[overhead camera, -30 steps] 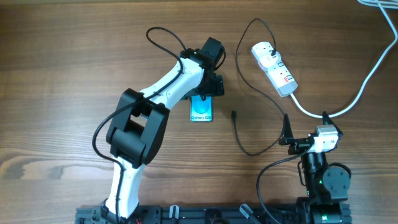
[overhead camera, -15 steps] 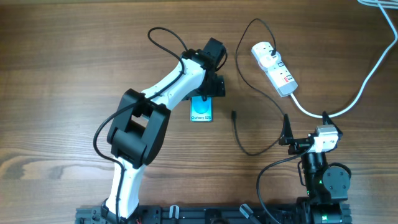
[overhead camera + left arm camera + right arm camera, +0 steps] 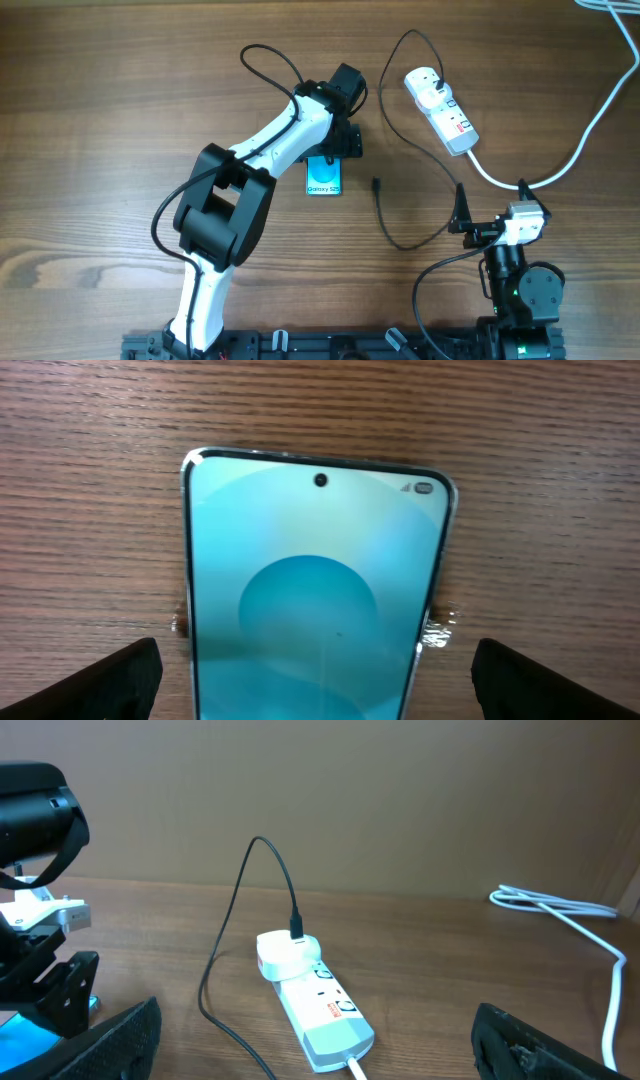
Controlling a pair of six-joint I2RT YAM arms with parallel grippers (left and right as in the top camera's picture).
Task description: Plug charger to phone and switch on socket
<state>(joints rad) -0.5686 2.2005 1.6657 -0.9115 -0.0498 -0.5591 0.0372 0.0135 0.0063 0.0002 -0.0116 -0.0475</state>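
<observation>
Left claw [image 3: 315, 660]: fingers spread wide, one on each side of the phone [image 3: 315, 560], both clear of its edges, nothing gripped. The phone lies flat and face up near the middle of the tabletop [image 3: 100, 100], screen lit turquoise, its camera end toward the far edge.

Right claw [image 3: 315, 1010]: fingers well apart, empty, held above the tabletop near the near edge on the right side.

The charger [image 3: 376, 186] is plugged into the far end of the socket [image 3: 442, 110]. Its cable arcs toward the far edge, and its free tip rests on bare wood to the right of the phone, near but not touching it. A further loop of cable lies on the near side of that tip.

The socket lies at a slant toward the far right corner, and its white cord [image 3: 600, 110] runs off at that corner. Red switch marks show; their position appears unreadable from these views.
</observation>
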